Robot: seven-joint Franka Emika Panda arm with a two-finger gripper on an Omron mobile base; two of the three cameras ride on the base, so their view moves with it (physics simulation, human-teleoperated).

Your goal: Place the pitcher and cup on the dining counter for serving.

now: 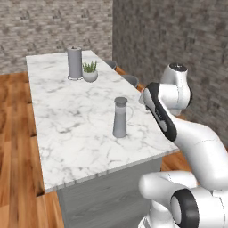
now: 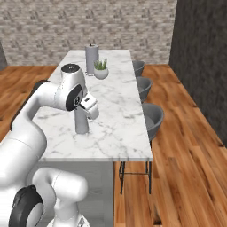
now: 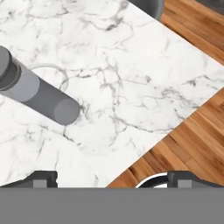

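Observation:
The pitcher (image 1: 120, 118) stands upright on the dining counter (image 1: 75, 133), near its front end, with its small handle facing the stool side. My gripper (image 2: 91, 111) hangs above the counter beside the pitcher (image 2: 81, 123), close to its top and apart from it. In the hand view the pitcher (image 3: 39, 94) lies at the left, the fingertips (image 3: 43, 178) stand wide apart, and the gripper (image 3: 113, 179) is open with nothing between them. The cup is out of view.
A straight grey cylinder on a round base (image 1: 74, 63) and a small potted plant (image 1: 90, 72) stand at the counter's far end. Grey stools (image 2: 153, 117) line the counter's right side. A brick wall stands behind, and the floor is wood.

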